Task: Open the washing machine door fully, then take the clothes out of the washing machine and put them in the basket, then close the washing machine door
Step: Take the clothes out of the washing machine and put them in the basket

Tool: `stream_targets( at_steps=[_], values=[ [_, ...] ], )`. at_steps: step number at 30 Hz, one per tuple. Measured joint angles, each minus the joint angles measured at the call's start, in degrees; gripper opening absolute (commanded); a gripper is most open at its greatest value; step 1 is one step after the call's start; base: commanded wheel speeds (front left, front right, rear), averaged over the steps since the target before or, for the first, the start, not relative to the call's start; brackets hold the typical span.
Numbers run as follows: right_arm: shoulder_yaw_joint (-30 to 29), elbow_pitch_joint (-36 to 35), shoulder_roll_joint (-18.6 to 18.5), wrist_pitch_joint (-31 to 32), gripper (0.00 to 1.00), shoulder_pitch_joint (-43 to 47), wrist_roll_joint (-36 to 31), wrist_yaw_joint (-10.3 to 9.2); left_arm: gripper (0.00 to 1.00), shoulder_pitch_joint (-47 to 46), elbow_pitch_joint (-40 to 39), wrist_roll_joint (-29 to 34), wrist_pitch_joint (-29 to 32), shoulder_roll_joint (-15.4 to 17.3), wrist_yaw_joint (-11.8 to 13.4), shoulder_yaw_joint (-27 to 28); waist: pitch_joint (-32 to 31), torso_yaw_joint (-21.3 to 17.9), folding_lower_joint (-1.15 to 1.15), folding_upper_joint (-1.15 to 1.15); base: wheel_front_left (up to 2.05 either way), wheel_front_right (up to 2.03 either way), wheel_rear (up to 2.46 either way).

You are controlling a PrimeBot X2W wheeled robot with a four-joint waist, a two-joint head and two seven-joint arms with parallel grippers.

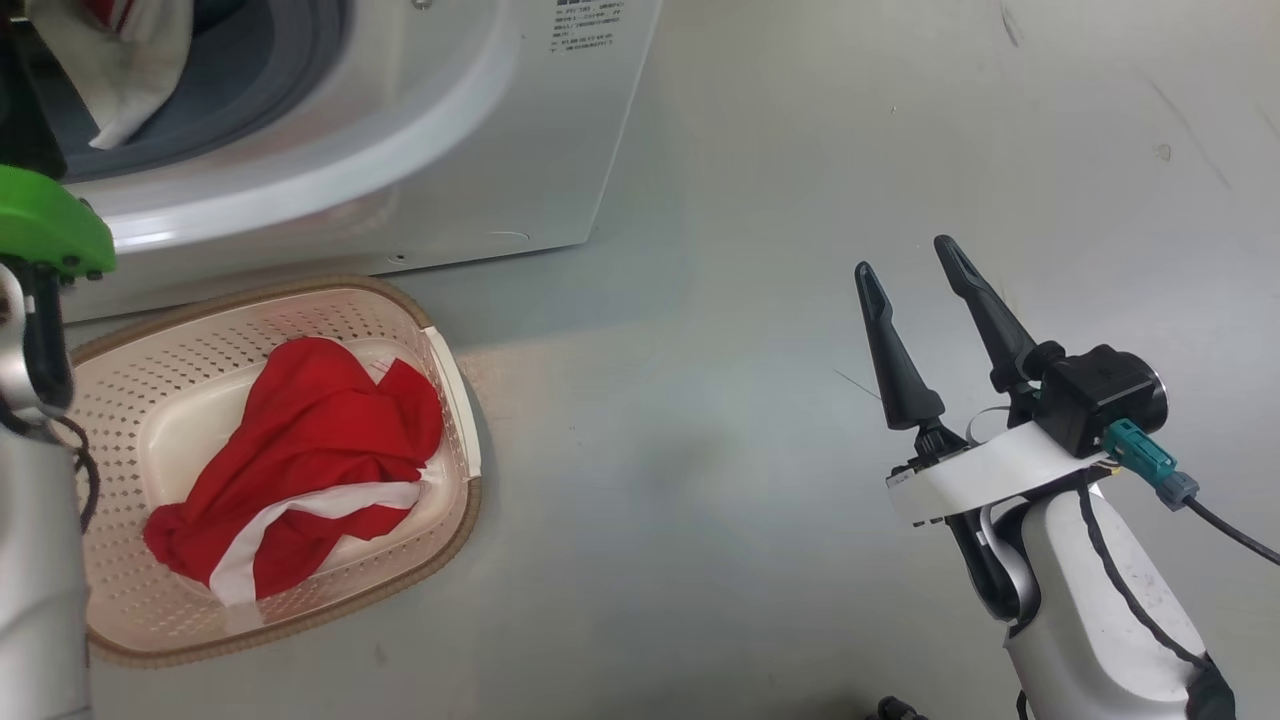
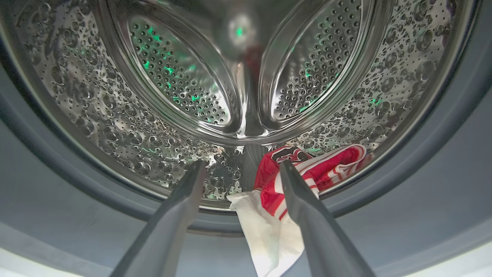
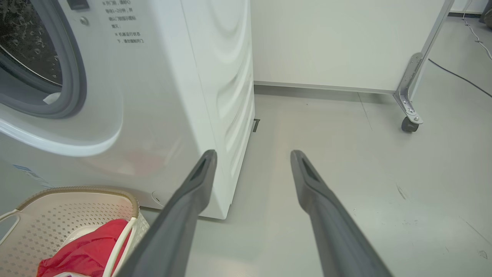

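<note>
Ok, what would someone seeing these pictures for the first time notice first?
A bright red garment with a white stripe, heaped in the cream basket on the floor by the washing machine. Then the gleaming steel drum, where red and white clothes lie at its mouth just ahead of the open left hand.

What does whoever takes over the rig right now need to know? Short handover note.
Left end effector: open, empty, pointed into the drum of the washing machine.
Right end effector: open, empty, over the floor.
Done: one red garment lies in the basket.
Left: red-and-white garment at the drum mouth, its white part draped over the grey seal; move it to the basket, then close the door.
</note>
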Motion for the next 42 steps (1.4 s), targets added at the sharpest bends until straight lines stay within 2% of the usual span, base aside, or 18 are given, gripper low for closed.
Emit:
stream_targets(
  at_steps=[4, 14, 22, 29, 42],
  values=[
    [-0.03, -0.02, 0.01, 0.00, 1.00, -0.83, 0.10, 0.03, 1.00, -4.70, 2.27, -0.78, 3.76, 0.71, -0.86, -0.08, 1.67, -0.87, 0.00, 0.00, 0.00, 0.00, 0.00],
    [0.24, -0.25, 0.07, 0.00, 1.00, -2.43, 0.10, 0.04, 1.00, -13.40, 10.98, -4.86, 13.80, -0.23, -2.04, -0.83, 4.99, -1.82, 0.00, 0.00, 0.00, 0.00, 0.00],
    [1.15, 0.20, 0.11, 0.00, 1.00, -2.94, 0.10, 0.21, 1.00, -18.41, 15.13, -4.25, 16.17, 0.85, -3.02, -2.05, 6.27, -2.19, 0.00, 0.00, 0.00, 0.00, 0.00],
    [1.76, 0.70, 0.16, 0.00, 1.00, -3.02, 0.15, 0.36, 1.00, -21.73, 18.03, -4.01, 16.55, 0.56, -6.00, -4.66, 6.83, -2.45, 0.00, 0.00, 0.00, 0.00, 0.00],
    [2.81, 0.90, 0.26, 0.00, 1.00, -3.45, 1.24, 0.53, 1.00, -25.66, 25.39, -4.17, 19.68, 1.14, -8.12, -5.60, 7.73, -3.24, 0.00, 0.00, 0.00, 0.00, 0.00]
  ],
)
